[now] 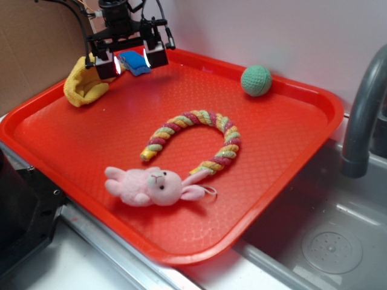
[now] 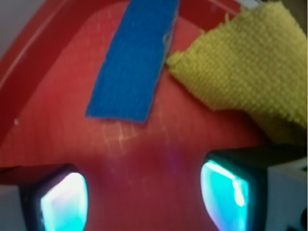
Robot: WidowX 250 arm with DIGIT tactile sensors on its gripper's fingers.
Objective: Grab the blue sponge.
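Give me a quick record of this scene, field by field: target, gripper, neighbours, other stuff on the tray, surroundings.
target: blue sponge, lying at the red tray's far corner
gripper: gripper open, fingers either side of the sponge in the exterior view, nothing held
neighbour: yellow cloth, corner touching or nearly touching the sponge
other items: green knitted ball, braided rope ring, pink plush bunny
surroundings: sink and grey faucet beside the tray

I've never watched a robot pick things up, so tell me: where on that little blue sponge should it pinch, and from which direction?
Probably from straight above, pinching across the two long sides of the blue sponge. It lies flat on the red tray as a narrow strip, so the short width should fit between the fingers. The open gripper hangs above it. The yellow cloth touches one long edge, so a finger may snag there.
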